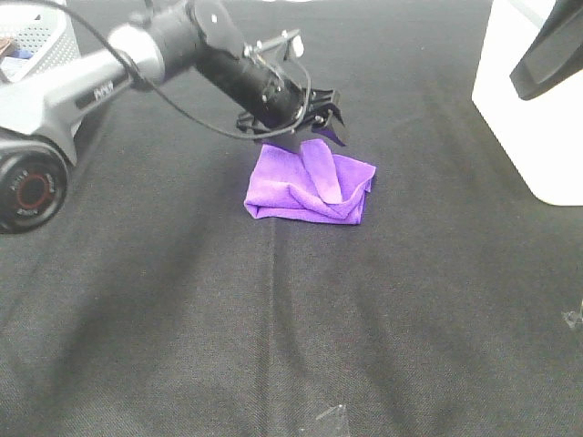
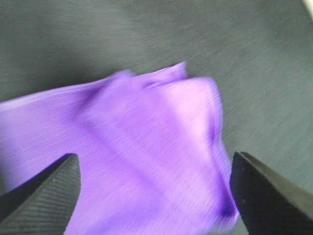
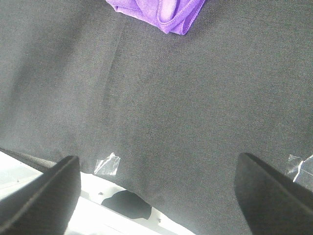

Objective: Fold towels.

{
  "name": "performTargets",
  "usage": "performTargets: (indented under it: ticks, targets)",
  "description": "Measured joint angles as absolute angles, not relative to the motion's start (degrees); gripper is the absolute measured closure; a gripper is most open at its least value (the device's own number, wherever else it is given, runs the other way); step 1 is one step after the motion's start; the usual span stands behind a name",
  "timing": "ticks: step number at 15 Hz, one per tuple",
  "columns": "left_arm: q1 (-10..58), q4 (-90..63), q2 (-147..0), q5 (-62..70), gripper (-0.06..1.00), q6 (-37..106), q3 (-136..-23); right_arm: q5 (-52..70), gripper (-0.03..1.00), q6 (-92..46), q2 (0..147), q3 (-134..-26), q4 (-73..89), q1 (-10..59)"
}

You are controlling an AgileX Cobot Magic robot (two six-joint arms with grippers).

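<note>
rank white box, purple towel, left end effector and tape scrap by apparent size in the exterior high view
1. white box, even cut off by the frame
2. purple towel
3. left end effector, smaller though nearer the camera
4. tape scrap

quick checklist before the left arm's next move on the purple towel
1. Left gripper open: ok, jaws wide, nothing held.
2. Left gripper over the purple towel: ok, at its far edge.
3. Contact with the towel: not yet.
4. Towel folded flat: not ok, it is bunched and a ridge crosses the top layer.
5. Right gripper out of the way: ok, open over bare black table cover, apart from the towel.
6. White box clear of the towel: ok, well apart.
</note>
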State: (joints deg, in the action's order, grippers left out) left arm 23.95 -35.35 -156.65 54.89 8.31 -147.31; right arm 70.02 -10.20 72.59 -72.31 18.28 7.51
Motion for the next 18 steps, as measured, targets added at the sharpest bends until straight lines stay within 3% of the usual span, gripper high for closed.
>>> performTargets:
  ticks: [10, 18]
  targets:
    - [23.95, -33.40, -157.33, 60.56, 0.18, 3.50, -147.31, 70.02, 0.15, -11.52, 72.59, -72.31, 18.96, 7.51]
    - [25.27, -36.38, -159.68, 52.25, 0.18, 2.69, -147.31, 70.02, 0.15, -12.72, 72.59, -72.31, 20.05, 7.51]
